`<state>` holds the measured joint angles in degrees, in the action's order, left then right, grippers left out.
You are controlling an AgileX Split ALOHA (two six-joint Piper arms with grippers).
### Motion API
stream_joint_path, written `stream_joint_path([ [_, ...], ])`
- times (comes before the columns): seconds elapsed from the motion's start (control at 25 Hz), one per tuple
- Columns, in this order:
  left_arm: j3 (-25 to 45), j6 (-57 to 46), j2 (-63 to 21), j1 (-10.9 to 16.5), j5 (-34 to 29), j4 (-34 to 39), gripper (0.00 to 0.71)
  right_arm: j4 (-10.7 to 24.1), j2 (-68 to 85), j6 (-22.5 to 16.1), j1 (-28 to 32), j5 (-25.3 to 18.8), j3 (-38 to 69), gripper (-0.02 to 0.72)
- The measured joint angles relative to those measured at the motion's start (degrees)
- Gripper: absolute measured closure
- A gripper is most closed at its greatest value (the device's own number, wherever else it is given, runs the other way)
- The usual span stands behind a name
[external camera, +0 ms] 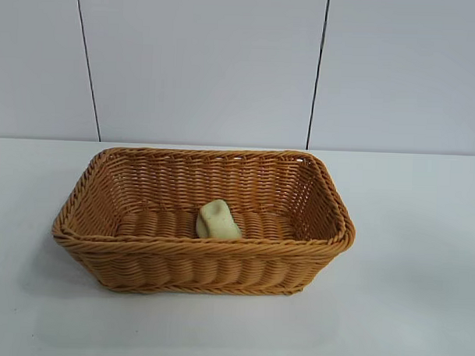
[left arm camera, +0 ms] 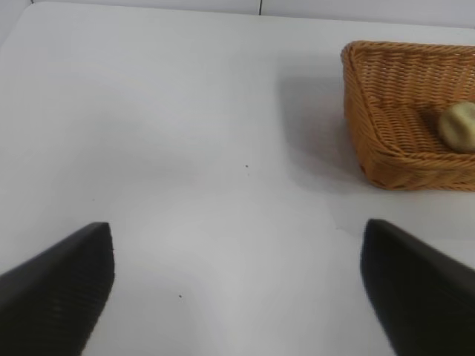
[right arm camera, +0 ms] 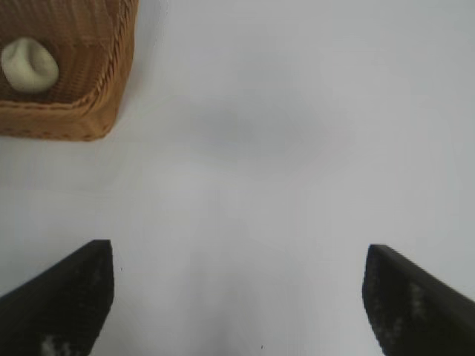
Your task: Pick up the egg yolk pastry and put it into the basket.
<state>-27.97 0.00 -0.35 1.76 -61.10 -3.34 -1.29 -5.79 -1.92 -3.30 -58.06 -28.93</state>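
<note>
The egg yolk pastry [external camera: 217, 220], a small pale yellowish-green puck, lies inside the golden-brown wicker basket [external camera: 103, 240], near its front wall. The pastry also shows in the left wrist view [left arm camera: 458, 127] and the right wrist view [right arm camera: 30, 64], each time inside the basket [left arm camera: 371, 141] [right arm camera: 111, 81]. My left gripper [left arm camera: 237, 285] is open and empty over bare table, well away from the basket. My right gripper [right arm camera: 239, 285] is open and empty over bare table on the basket's other side. Neither arm shows in the exterior view.
The white table [external camera: 405, 293] runs all round the basket. A pale panelled wall [external camera: 202, 67] with two dark seams stands behind it.
</note>
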Motion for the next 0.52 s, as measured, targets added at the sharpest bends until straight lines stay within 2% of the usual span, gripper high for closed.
stream_joint_path([
  [0.16, 0.0, 0.0, 0.0, 0.0, 0.0, 0.0, 0.014, 0.0, 5.7, 0.0, -0.1, 0.0, 0.0, 0.073],
  [0.52, 0.0, 0.0, 0.0, 0.0, 0.0, 0.0, 0.014, 0.0, 6.2, 0.0, -0.1, 0.0, 0.0, 0.073],
])
